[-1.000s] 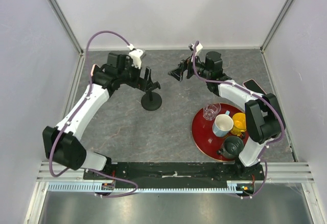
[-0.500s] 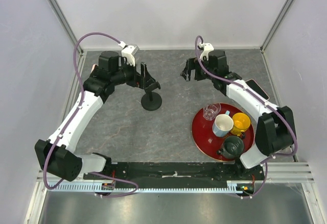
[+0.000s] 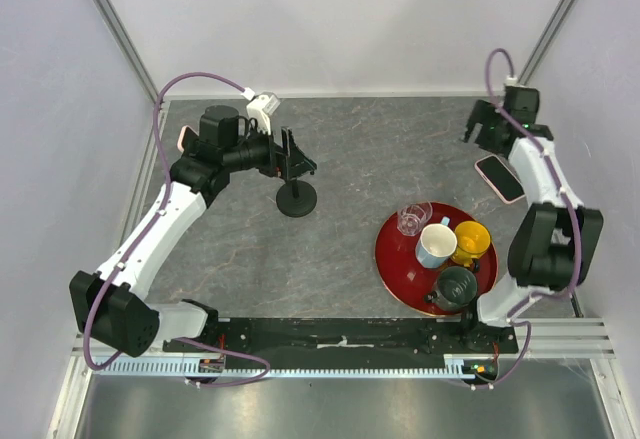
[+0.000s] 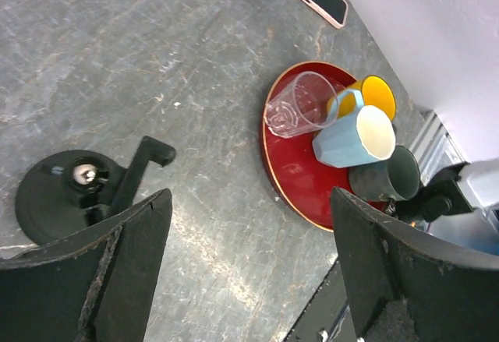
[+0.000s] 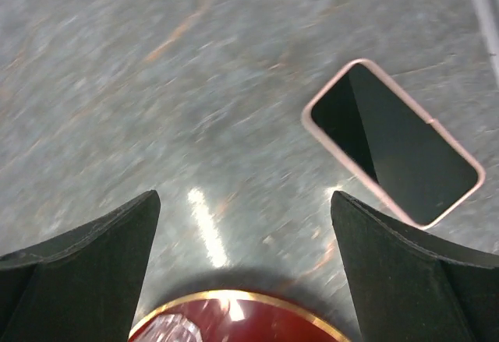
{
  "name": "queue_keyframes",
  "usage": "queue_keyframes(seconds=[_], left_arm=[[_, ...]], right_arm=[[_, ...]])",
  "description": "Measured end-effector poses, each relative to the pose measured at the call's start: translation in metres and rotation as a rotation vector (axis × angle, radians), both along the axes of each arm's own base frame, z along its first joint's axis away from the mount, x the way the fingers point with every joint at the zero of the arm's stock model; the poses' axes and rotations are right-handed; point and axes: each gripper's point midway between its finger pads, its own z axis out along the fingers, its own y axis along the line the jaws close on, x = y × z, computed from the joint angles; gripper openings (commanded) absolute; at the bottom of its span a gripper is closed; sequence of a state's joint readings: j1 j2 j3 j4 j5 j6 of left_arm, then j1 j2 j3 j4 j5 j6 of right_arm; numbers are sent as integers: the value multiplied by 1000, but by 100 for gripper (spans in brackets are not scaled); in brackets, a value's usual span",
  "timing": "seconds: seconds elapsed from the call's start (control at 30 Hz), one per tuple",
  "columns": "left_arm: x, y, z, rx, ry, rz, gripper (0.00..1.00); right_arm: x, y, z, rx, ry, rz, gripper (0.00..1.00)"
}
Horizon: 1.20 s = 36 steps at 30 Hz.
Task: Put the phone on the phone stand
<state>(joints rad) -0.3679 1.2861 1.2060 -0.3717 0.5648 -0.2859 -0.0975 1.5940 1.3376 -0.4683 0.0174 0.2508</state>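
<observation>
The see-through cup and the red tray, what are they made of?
The cup looks like clear glass, or maybe clear plastic, because the red shows right through its sides. The tray looks like smooth painted or lacquered material, perhaps plastic or wood. It is an even dark red with a thin gold edge.

A: Which item bears the others?
B: A round red plate [image 3: 399,261] with a gold edge, on the right near part of the grey marbled table [image 3: 380,154].
A: What stands on it?
B: Four vessels. Clear glass [image 3: 413,220], far left. Pale blue mug [image 3: 436,245], white inside, centre. Yellow cup [image 3: 470,241], just beside it on the right. Dark green mug [image 3: 455,287], at the near rim.
A: And the surround?
B: White walls [image 3: 330,19].
</observation>
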Motion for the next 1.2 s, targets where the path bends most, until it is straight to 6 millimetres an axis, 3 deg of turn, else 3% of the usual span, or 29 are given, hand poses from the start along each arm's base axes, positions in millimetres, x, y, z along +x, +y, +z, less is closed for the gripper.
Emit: queue_keyframes(seconds=[0.13,0.2,0.27,0.37,0.53,0.77,0.97,1.07,1.2], left_arm=[[-12,-16,1,-16,6,-55,89],[-22,-28,2,-20,7,-97,91],[-31,-37,2,-20,7,-129,93],[-38,-44,2,-20,8,-157,93],[-47,-52,1,-19,9,-187,93],[-56,-58,3,-35,17,-233,93],[-59,-59,4,-40,20,-247,93],[-59,-59,4,-40,20,-250,93],[-60,-61,4,-40,21,-255,93]], right_arm=[[20,-85,-39,86,77,-169,98],[19,-126,-62,136,109,-247,98],[8,-159,-83,169,146,-322,98],[-15,-186,-101,183,182,-398,98],[-32,-176,-100,186,195,-422,98],[-27,-163,-68,195,105,-502,98],[-45,-143,-95,269,103,-626,98],[-53,-145,-107,267,109,-695,98],[-53,-153,-106,253,81,-739,98]])
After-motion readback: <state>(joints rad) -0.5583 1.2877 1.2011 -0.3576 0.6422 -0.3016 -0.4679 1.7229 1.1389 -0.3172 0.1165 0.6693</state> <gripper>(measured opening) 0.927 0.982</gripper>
